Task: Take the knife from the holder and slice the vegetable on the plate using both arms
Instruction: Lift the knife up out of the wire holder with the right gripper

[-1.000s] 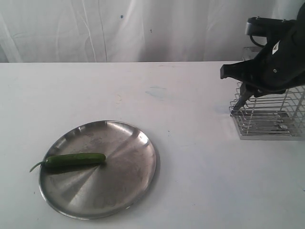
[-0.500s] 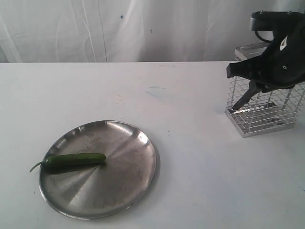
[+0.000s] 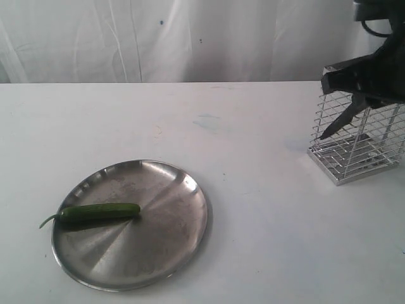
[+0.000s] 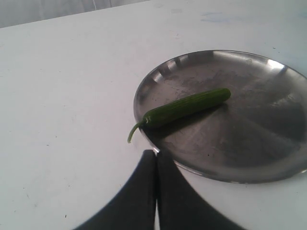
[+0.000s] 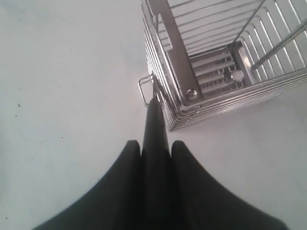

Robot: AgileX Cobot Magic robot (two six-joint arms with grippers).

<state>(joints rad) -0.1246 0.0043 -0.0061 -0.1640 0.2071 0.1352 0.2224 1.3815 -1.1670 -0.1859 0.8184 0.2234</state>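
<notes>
The dark green cucumber [image 3: 100,211] lies on the left part of the steel plate [image 3: 158,247], its stem over the rim. In the left wrist view my left gripper [image 4: 156,154] is shut and empty, just short of the plate's rim [image 4: 144,91], with the cucumber [image 4: 187,106] beyond it. My right gripper [image 3: 358,100] is shut on the knife [image 3: 338,122], whose dark blade slants down in front of the wire holder [image 3: 373,136]. In the right wrist view the knife [image 5: 155,129] sits between the right gripper's [image 5: 155,143] fingers, tip at the holder's [image 5: 216,62] outer corner.
A white tabletop [image 3: 253,145] carries everything, with a white curtain [image 3: 190,38] behind it. The holder stands near the table's far right side. A small wire loop [image 5: 144,91] sticks out from the holder's side near the knife tip.
My right arm has risen and moved right with the knife. The holder has shifted right with it and turned a little. Plate and cucumber have not moved.
</notes>
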